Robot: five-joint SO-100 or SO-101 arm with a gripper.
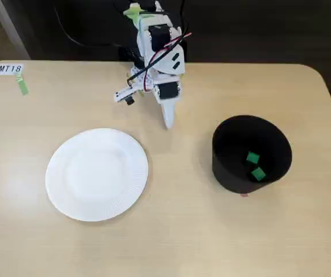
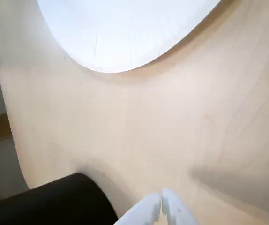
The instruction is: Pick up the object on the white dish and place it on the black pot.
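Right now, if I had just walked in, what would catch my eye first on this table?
Probably the black pot at the right of the fixed view, with two small green cubes bright against its dark inside. Next, the big white plate at the left, bare. Behind them, the white arm points its closed end effector down at the table.

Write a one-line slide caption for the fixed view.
Empty round white paper plate, two small green cubes inside the matte black cylindrical pot, tool between them.

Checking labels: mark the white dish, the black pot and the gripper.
white dish [image 1: 97, 174]: fixed view, on the bare centre of the plate.
black pot [image 1: 229, 171]: fixed view, on the outer wall at its left side.
gripper [image 2: 161, 205]: wrist view, midway between the tips of the closed white fingers.
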